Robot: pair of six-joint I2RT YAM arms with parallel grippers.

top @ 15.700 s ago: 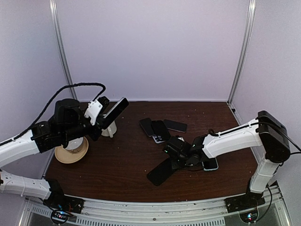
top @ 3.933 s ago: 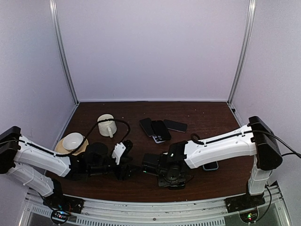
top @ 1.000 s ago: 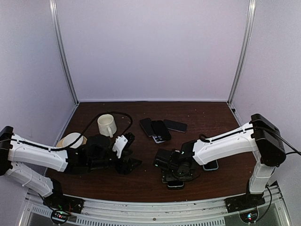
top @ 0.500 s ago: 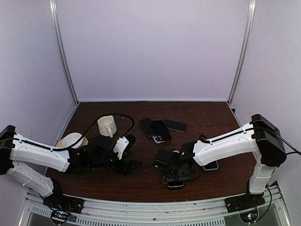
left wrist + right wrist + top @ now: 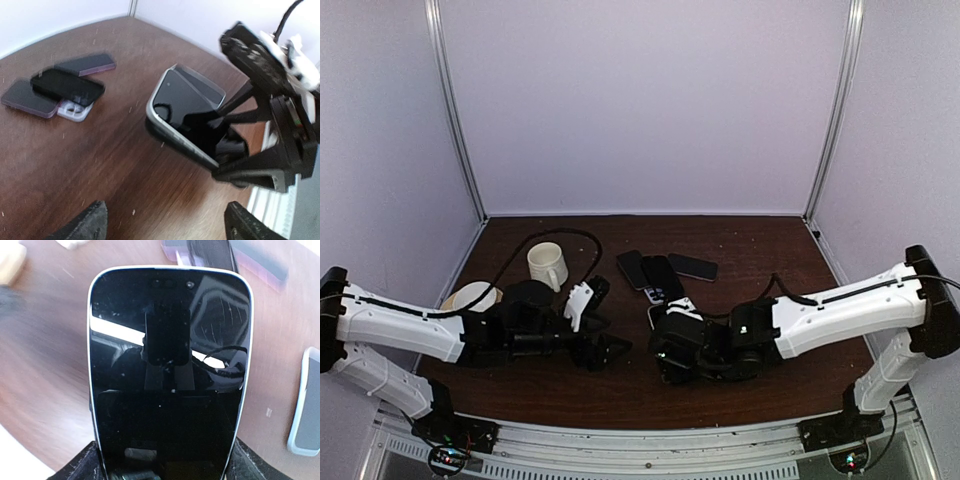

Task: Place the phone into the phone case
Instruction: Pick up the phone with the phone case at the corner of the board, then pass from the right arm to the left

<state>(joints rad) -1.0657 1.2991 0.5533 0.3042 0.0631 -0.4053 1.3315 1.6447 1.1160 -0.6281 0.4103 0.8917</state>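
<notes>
The phone (image 5: 167,370) has a black screen and a silver rim. My right gripper (image 5: 165,467) is shut on its lower end, one finger against each long edge. In the left wrist view the phone (image 5: 185,112) hangs tilted above the brown table, held by the right gripper (image 5: 272,160). I cannot tell whether the dark layer under it is the phone case, and I see no separate phone case. My left gripper (image 5: 167,225) is open and empty, just short of the phone. From above, the left gripper (image 5: 605,350) and the right gripper (image 5: 665,352) face each other closely.
A pile of dark phones (image 5: 660,272) lies at mid-table, also in the left wrist view (image 5: 60,87). A white mug (image 5: 547,265) and a bowl on a saucer (image 5: 470,298) stand at the left. A grey-rimmed device (image 5: 305,405) lies flat to the right of the held phone.
The right arm has swung left towards the left gripper with the phone raised off the table. The left gripper's fingers have spread wider.
</notes>
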